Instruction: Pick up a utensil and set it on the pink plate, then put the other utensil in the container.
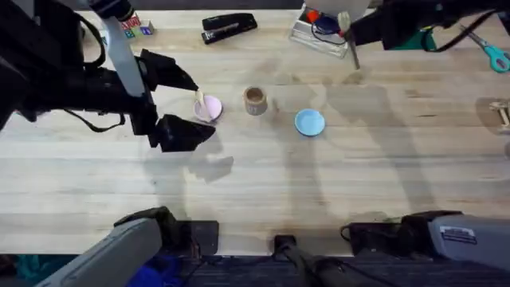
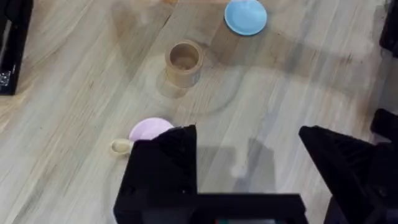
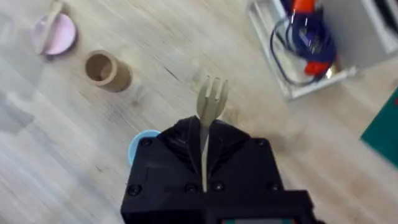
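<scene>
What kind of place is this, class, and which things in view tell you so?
Probably a lab or workshop bench: a wooden table holding a stapler, scissors and a whitish box with a blue-and-red corded item, alongside two robot arms.

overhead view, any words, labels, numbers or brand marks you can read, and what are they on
None can be read.
White label on the right arm's base: lines of print, too small to read.
Small colourful box at the table's far left: markings too blurred to read.
Black stapler, tan cup, pink plate and blue plate: no text visible.
</scene>
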### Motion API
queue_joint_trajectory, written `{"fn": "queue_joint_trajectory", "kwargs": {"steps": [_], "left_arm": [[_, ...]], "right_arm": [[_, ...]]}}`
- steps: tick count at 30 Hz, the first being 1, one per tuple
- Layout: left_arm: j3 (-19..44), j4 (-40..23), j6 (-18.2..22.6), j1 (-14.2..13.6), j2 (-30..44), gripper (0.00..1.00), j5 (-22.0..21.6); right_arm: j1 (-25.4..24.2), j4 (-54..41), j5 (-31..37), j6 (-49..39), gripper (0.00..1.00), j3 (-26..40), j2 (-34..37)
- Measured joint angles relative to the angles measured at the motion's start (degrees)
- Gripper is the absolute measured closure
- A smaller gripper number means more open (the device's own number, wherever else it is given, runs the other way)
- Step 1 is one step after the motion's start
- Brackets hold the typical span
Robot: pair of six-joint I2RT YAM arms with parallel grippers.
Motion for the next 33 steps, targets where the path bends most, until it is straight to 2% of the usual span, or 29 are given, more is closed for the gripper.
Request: {"fn": "queue_joint_trajectory", "kwargs": {"steps": [6,12,13,14,16,25,27,28,33], "left_arm": [[0.0,0.0,0.0,0.0,0.0,0.005,0.0],[0.0,0.0,0.0,0.0,0.0,0.005,0.0],[0.0,0.0,0.0,0.0,0.0,0.005,0.0],[0.0,0.0,0.0,0.0,0.0,0.006,0.0],[0.0,0.0,0.0,0.0,0.0,0.005,0.0],[0.0,0.0,0.0,0.0,0.0,0.005,0.0],[0.0,0.0,0.0,0.0,0.0,0.005,0.0],[0.0,0.0,0.0,0.0,0.0,0.005,0.0],[0.0,0.0,0.0,0.0,0.0,0.005,0.0]], "right_arm": [[-1.0,0.0,-6.7,-4.6,0.972,0.0,-4.2],[-6.6,0.0,-21.4,-7.4,0.972,0.1,-5.1],[-7.7,0.0,-24.3,-8.1,0.972,0.1,-5.1],[-10.2,0.0,-31.3,-10.4,0.972,0.1,-5.1],[-11.1,0.0,-34.9,-12.0,0.972,0.1,-5.1],[-11.3,0.0,-42.4,-17.5,0.972,0.1,-4.6],[-11.3,0.0,-47.3,-21.2,0.972,0.1,-2.8],[-11.3,0.0,-52.7,-25.1,0.971,0.1,-0.5],[-11.3,0.1,-59.4,-30.4,0.971,0.1,2.7]]}}
